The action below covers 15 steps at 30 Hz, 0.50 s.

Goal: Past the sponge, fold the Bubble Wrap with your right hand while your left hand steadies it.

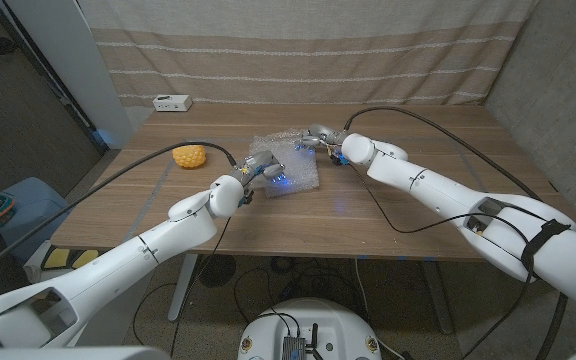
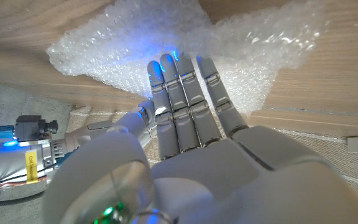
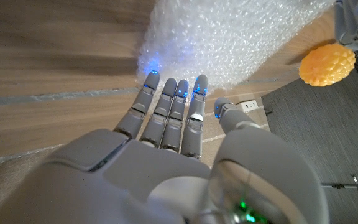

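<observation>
The clear Bubble Wrap [image 1: 293, 170] lies crumpled at the table's middle, its far part raised. My left hand [image 1: 257, 166] reaches onto its left side with fingers straight and together, and the fingertips [image 2: 169, 62] lie on the Bubble Wrap [image 2: 241, 56]. My right hand [image 1: 322, 139] is at the wrap's far right edge. Its fingers are stretched out with nothing in them, and the fingertips [image 3: 166, 84] come right up to the edge of the Bubble Wrap [image 3: 229, 37]. The yellow sponge [image 1: 190, 156] sits to the left of the wrap, nearer my left arm, also seen as the sponge [image 3: 327, 63].
A white power strip [image 1: 171, 102] lies at the table's far left edge. Black cables hang from both arms over the wooden table [image 1: 418, 215]. A striped curtain hangs behind the table.
</observation>
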### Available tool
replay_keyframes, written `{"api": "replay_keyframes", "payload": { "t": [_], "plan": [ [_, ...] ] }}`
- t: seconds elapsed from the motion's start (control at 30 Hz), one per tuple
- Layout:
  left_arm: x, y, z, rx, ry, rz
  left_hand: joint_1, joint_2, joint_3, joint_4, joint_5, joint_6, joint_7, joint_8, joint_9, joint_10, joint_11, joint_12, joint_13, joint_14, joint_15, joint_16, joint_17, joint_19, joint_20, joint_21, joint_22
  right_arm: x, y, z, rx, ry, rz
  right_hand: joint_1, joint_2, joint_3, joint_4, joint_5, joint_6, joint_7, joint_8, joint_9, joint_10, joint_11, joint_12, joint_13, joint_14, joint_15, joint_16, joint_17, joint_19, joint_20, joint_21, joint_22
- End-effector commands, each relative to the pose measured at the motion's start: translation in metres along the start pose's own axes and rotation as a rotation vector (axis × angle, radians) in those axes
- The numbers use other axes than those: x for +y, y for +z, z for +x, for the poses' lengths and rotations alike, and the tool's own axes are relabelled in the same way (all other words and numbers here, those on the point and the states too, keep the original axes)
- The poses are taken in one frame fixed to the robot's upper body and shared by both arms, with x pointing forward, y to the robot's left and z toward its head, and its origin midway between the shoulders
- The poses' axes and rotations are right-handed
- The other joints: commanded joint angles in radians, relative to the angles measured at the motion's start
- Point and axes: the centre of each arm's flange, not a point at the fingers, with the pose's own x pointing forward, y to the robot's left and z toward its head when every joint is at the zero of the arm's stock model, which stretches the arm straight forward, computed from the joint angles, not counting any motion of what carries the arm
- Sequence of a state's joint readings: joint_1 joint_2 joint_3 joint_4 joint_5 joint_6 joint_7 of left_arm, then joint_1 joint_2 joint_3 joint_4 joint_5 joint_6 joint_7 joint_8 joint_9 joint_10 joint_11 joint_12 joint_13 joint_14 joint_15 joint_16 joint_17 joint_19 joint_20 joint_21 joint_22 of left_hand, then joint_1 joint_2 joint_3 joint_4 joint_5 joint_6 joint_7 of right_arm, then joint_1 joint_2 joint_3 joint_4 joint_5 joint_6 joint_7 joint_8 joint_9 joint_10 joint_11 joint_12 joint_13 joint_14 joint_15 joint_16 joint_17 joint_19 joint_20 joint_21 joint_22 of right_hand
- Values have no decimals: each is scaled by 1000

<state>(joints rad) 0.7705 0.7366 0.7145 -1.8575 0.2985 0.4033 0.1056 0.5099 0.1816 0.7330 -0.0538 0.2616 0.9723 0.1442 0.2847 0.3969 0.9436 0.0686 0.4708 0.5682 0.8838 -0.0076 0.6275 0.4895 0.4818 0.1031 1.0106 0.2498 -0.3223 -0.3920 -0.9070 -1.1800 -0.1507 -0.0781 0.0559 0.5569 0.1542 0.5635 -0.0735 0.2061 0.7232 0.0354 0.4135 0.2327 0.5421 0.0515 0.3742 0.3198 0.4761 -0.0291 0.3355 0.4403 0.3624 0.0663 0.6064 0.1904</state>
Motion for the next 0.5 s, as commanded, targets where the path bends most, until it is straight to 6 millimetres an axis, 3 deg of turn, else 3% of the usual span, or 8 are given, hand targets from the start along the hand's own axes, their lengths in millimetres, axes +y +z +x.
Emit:
{"api": "replay_keyframes", "payload": {
  "t": [0.03,0.2,0.3,0.5],
  "plan": [
    [7,-1,1,-5,15,-41,-25,-7,3,2,1,-25,-7,-19,-6,-39,2,-25,-10,-39,2,-35,-27,-40,16,6,-6,-20,24,-31,-210,-222,30,5,8,2,-9,-2,-4,-11,-10,-1,-7,-8,-7,-4,-6,-7,-5,-1,-9,3,-4,-1],
    [17,1,-2,-28,18,-118,-72,-25,16,-1,7,-89,-38,-66,-32,-112,-5,-96,-58,-105,-11,-121,-102,-151,46,-21,-36,-28,27,-42,-243,-276,56,4,8,2,-11,-2,-2,-14,-11,-4,0,-10,-9,-8,6,-15,-2,-4,-9,4,-4,-2],
    [25,2,-5,-49,39,-175,-109,-37,14,-8,2,-188,-57,-100,-53,-207,4,-163,-92,-192,6,-192,-148,-240,76,-55,-55,-32,24,-48,-251,-307,92,3,7,2,-12,-3,-2,-14,-12,-5,1,-11,-10,-9,7,-15,-2,-5,-9,4,-4,-2],
    [45,1,-21,-107,213,-272,-134,-43,16,-18,-1,-268,-80,-108,-74,-266,8,-206,-118,-247,14,-241,-182,-276,86,-76,-64,-40,22,-63,-267,-379,160,0,5,-1,-13,-4,-9,-15,-17,-7,2,-12,-13,-12,7,-15,-2,-5,-12,6,-5,-3]
  ]
}}
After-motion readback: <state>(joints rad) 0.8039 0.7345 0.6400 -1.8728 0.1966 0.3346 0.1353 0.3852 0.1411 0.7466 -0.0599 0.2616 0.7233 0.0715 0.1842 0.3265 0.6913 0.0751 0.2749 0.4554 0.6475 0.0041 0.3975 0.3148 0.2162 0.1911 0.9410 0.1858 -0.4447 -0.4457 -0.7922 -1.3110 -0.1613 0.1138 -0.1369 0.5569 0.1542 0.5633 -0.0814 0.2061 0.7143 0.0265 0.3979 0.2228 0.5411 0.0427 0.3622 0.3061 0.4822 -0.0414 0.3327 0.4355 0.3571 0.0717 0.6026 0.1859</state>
